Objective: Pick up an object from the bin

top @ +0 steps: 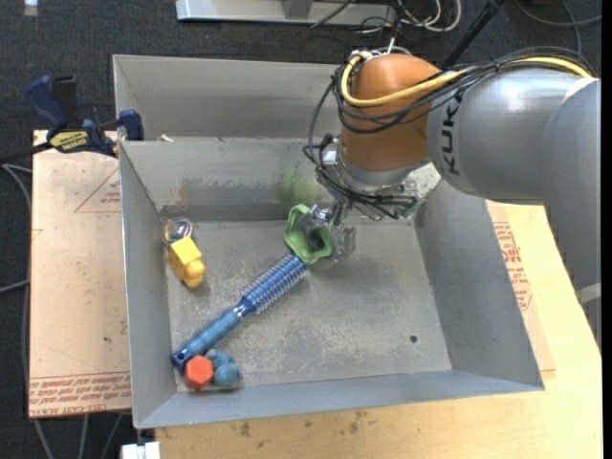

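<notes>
Just above the middle of the frame, gripper (335, 235): I am hanging it low inside the bin, close to the back wall, with my orange wrist cover (382, 103) sitting directly above it.
grip state: I cannot tell whether I am released or clenched; the view is not showing enough of it.
green plastic piece (308, 233): it is sitting right against the left side of my gripper, touching it or nearly so. I cannot tell whether I am grasping it, or whether it is resting on the floor.
blue brush (251, 301): it is lying on a diagonal, running from just under the green plastic piece down toward the lower left corner. Its ribbed half is pointing up and right, and its smooth handle is pointing down and left. I cannot tell whether its upper end is joined to the green piece or only touching it.
yellow toy (186, 259): it is lying at the left of the floor with a shiny metal ring at its top, well apart from my gripper.
orange piece (198, 371): it is sitting in the lower left corner beside pale blue lumps (226, 372), at the end of the brush handle.
bin (382, 314): its grey floor is lying bare to the right of the brush.
arm (516, 132): I am reaching in from the right of the frame.
</notes>
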Robot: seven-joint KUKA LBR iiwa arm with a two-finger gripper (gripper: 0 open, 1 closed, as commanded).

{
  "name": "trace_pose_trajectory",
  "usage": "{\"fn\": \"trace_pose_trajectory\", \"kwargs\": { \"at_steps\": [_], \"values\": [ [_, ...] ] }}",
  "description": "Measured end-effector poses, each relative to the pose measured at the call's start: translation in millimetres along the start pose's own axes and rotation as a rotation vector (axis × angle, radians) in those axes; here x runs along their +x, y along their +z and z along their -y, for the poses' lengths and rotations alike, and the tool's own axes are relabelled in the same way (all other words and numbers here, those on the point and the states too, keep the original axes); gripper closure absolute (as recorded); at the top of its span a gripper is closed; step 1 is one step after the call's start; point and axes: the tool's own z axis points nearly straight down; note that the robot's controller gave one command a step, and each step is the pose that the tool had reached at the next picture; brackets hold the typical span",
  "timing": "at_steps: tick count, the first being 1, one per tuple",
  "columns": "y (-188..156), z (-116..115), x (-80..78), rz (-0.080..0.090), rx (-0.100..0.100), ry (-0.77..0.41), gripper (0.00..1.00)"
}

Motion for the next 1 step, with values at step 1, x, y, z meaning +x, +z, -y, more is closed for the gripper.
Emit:
{"fn": "trace_pose_trajectory", "kwargs": {
  "at_steps": [1],
  "values": [
    [-140.7, 8.0, 18.6, 0.005, 0.008, -0.005, 1.0]
  ]
}}
